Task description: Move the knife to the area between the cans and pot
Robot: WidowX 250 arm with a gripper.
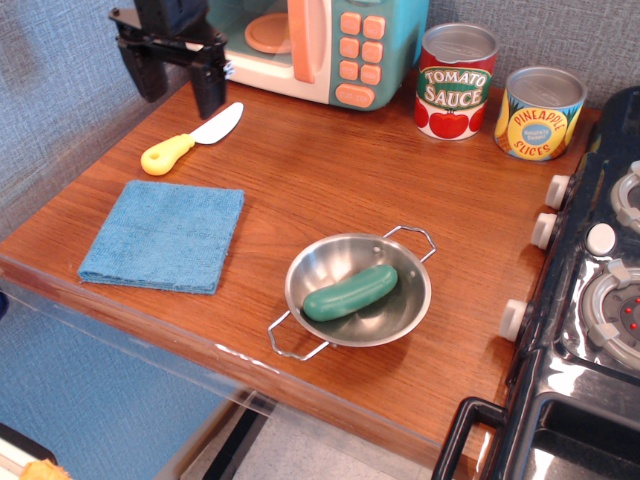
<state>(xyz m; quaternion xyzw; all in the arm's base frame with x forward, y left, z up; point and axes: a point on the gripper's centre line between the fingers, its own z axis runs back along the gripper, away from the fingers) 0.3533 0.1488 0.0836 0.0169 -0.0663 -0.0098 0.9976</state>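
1. Observation.image shows my gripper [175, 82] at the table's back-left corner, fingers spread wide, holding nothing.
2. Just beside it the knife [190, 139] lies flat on bare wood, near the left edge, above the blue cloth [163, 236].
3. I see open tabletop [340, 175] between the cans [497, 97] and the pot [357, 290].
4. Inside the pot lies a green cucumber toy [350, 293].
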